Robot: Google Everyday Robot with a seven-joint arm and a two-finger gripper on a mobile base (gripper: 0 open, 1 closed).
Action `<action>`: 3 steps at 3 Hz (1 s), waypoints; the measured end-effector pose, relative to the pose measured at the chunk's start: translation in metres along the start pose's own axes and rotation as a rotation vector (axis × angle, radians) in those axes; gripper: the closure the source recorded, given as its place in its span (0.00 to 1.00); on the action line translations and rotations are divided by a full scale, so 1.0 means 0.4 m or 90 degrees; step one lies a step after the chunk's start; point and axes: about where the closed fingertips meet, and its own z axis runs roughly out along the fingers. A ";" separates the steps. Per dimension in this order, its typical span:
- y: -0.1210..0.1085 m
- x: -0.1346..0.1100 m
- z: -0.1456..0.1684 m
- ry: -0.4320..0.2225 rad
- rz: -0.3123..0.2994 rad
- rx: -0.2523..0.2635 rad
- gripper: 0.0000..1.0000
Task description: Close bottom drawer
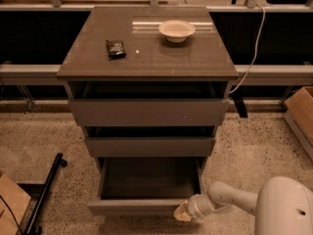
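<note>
Your view looks down on a grey-brown three-drawer cabinet (146, 65) standing on a speckled floor (254, 151).

Your gripper (185, 212) is low in the view, right of centre, at the end of the pale arm (230, 199) that reaches in from the rounded robot body (286, 207) at the lower right corner. Its yellowish tip sits against the right end of the front panel of the bottom drawer (132, 207) and appears to touch it. You cannot tell whether the gripper is spread or pressed together, and nothing can be seen held in it.

The bottom drawer is pulled well out toward you, with its dark inside visible. Its flat front lies just left of the gripper, running away from it to the left. Nothing can be made out inside the drawer.

Above it, the middle drawer (149, 146) stands out a little from the cabinet, and the top drawer (148, 111) also shows a dark gap above its front.

On the cabinet top, a pale bowl (176, 30) sits toward the back right, and a small dark packet (115, 48) lies toward the left, well apart from the bowl.

A light cable (252, 58) hangs down to the right of the cabinet. A cardboard box (301, 114) stands at the right edge, and a black pole (44, 195) lies on the floor at lower left.
</note>
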 end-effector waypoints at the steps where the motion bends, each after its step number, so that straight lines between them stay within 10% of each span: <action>1: 0.000 0.000 0.000 0.000 0.000 0.000 1.00; 2: -0.080 -0.038 -0.026 -0.039 -0.023 0.025 1.00; 3: -0.130 -0.151 -0.030 -0.192 -0.092 0.002 1.00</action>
